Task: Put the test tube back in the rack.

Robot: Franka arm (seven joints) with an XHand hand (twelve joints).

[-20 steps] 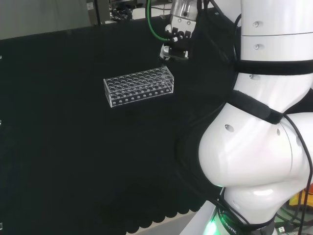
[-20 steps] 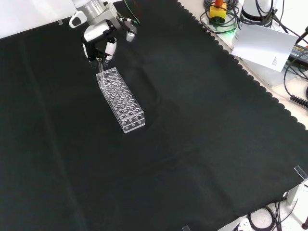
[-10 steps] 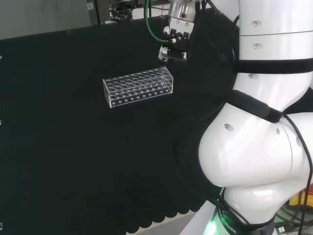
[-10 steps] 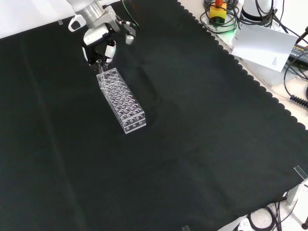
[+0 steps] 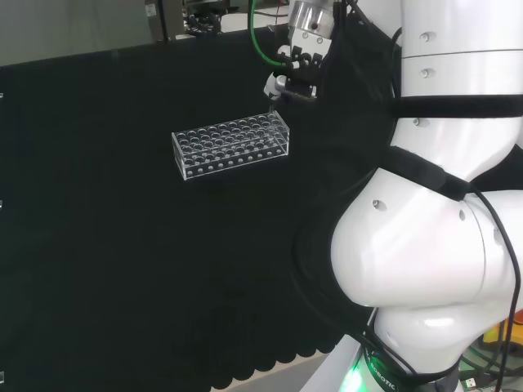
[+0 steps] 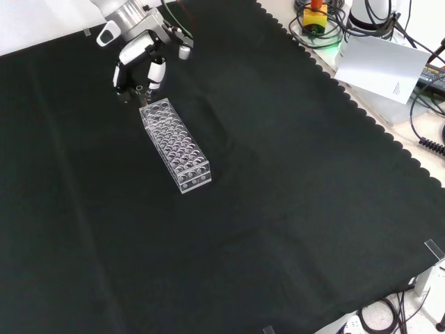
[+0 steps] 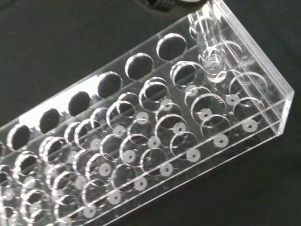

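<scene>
One clear plastic rack point(image 6: 174, 145) sits on the black cloth point(image 6: 292, 181), w/ many rows of round holes. In front view it runs diagonally, far end toward top left; in head view it lies left of the arm's white links point(image 5: 433, 245). Hand point(image 6: 139, 59) hangs just above the rack's far end in front view, i.e. over the right end in head view point(image 5: 288, 82). Fingers curled downward, opened around a thin clear test tube point(image 6: 145, 96) approx upright. Wrist view: tube point(image 7: 210, 52) has its lower end in a hole near the rack's point(image 7: 141, 150) end corner, outermost row; can't tell if it reaches the bottom plate.
</scene>
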